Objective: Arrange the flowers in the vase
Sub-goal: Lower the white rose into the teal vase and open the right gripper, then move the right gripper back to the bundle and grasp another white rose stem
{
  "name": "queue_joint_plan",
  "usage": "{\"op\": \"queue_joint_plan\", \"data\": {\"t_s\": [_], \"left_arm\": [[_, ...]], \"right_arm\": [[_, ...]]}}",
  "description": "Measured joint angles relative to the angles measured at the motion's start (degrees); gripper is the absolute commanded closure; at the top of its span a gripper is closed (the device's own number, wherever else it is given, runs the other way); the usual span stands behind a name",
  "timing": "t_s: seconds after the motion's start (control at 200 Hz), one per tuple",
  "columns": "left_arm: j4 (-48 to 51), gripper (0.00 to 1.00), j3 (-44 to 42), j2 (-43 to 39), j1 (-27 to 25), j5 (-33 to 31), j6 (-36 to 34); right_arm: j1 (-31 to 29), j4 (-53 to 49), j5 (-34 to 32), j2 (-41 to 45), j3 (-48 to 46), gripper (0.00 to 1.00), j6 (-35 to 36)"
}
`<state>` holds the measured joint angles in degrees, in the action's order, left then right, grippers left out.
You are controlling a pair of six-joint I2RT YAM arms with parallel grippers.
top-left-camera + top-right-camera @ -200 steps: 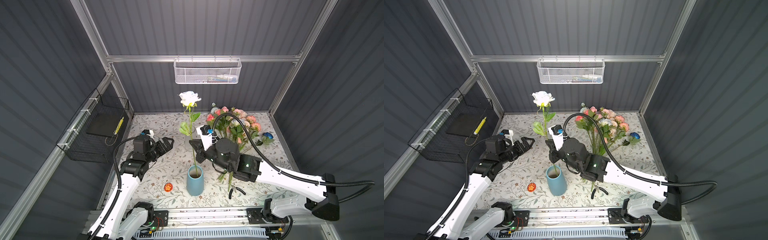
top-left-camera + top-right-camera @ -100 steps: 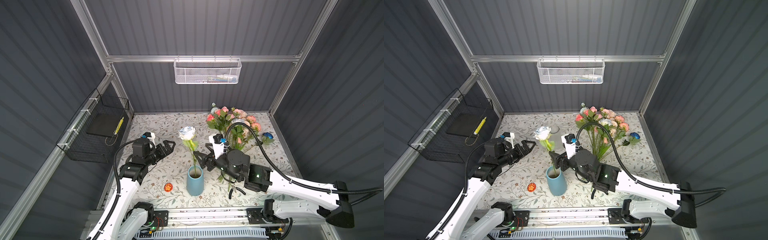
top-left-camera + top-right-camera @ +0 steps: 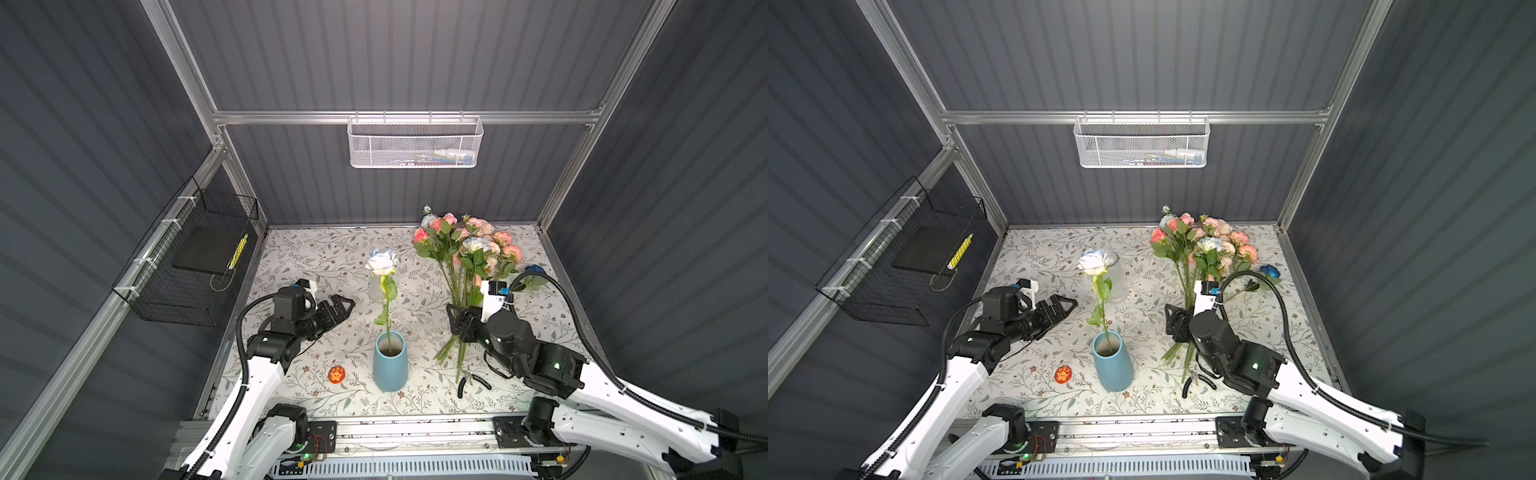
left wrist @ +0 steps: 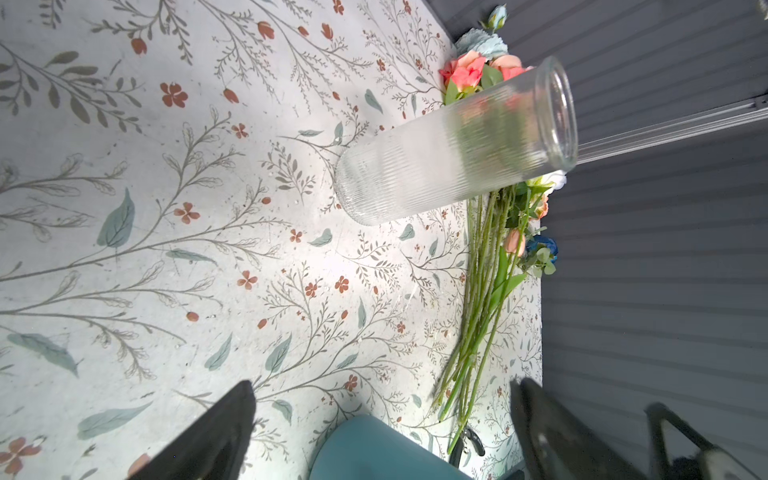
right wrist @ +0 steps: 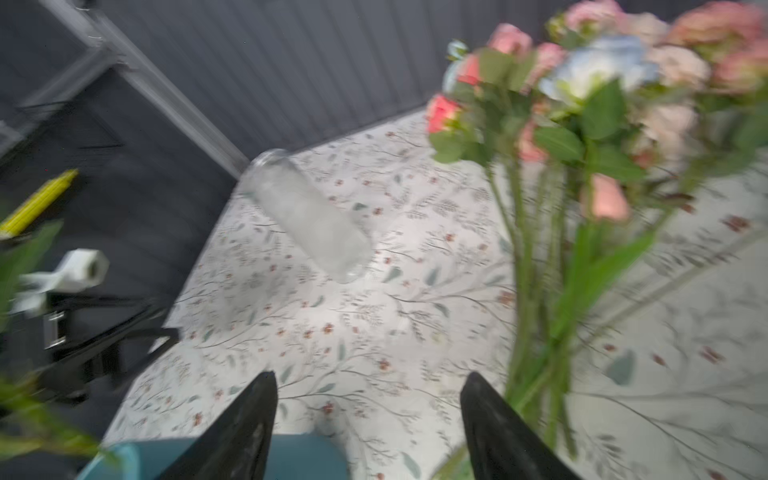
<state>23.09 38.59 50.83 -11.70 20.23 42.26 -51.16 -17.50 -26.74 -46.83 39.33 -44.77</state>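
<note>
Blue vase (image 3: 390, 361): front centre, upright, holds one white rose (image 3: 381, 262).
Flowers (image 3: 465, 257): lying in a bunch, right rear.
Clear glass vase (image 4: 449, 153): behind the blue vase.
Pliers (image 3: 471, 380): at the stem ends.
Left gripper (image 3: 341, 302): above the table, tilted down, fingers wide, empty.
Right gripper (image 5: 370, 376): beside the stems, fingers apart, empty.

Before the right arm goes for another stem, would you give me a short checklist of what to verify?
1. White rose seated in blue vase: ok, its stem runs into the mouth.
2. Right gripper empty: ok, jaws apart, nothing between them.
3. Left gripper clear of the vase: ok, open and off to the side.
4. Bunch of flowers within reach: probably ok, it lies right beside the right gripper.
5. Pliers clear of the stem ends: cannot tell, they lie very close.
6. Glass vase out of the way: ok, upright, apart from the bunch.
</note>
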Motion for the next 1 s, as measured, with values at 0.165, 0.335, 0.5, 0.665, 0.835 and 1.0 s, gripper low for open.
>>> {"op": "queue_joint_plan", "data": {"t_s": [0.165, 0.335, 0.5, 0.665, 0.835, 1.0], "left_arm": [[-1.1, 0.02, -1.3, 1.5, 0.0, 0.0, 0.0], [-2.3, 0.02, -2.5, 2.6, 0.0, 0.0, 0.0], [-2.7, 0.02, -3.5, 2.9, 0.0, 0.4, 0.0], [-2.8, 0.02, -3.7, 2.9, 0.0, 0.5, 0.0], [-3.0, 0.02, -3.9, 2.9, 0.0, 0.7, 0.0], [-3.0, 0.02, -4.0, 3.1, 0.0, 0.9, 0.0]], "right_arm": [[14.1, -4.6, 9.0, -7.6, -2.8, 0.42, -5.1], [20.4, -1.2, 17.3, -19.1, -3.5, 0.51, -4.6], [24.4, 4.6, 22.6, -28.5, -3.6, 0.63, -3.1], [25.6, 7.6, 24.2, -31.8, -3.6, 0.78, -2.4], [26.0, 9.8, 24.8, -31.9, -4.3, 0.96, -2.1], [26.3, 10.7, 25.1, -30.7, -5.5, 1.0, -1.6]]}}
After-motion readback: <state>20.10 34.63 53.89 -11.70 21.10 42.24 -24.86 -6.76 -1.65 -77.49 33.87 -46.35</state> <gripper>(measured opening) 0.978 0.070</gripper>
